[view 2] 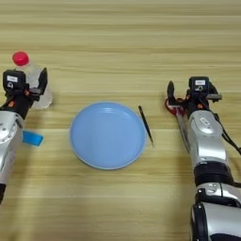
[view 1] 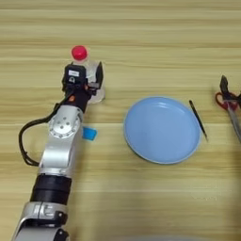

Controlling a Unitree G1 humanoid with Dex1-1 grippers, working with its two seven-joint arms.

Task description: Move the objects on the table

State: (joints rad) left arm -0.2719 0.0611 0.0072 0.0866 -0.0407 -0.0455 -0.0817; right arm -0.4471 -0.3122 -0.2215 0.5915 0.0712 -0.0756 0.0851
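A clear bottle with a red cap stands upright at the left of the table. My left gripper is closed around its body, with one black finger on its right side. A small blue block lies beside my left forearm. The light-blue plate sits mid-table, with nothing on it. A thin black stick lies just right of it. Red-handled scissors lie further right, blades toward me. My right gripper hovers open over their handles.
My left forearm runs from the lower left up to the bottle, with a black cable looping off its left side. My right forearm comes up along the right edge beside the scissor blades.
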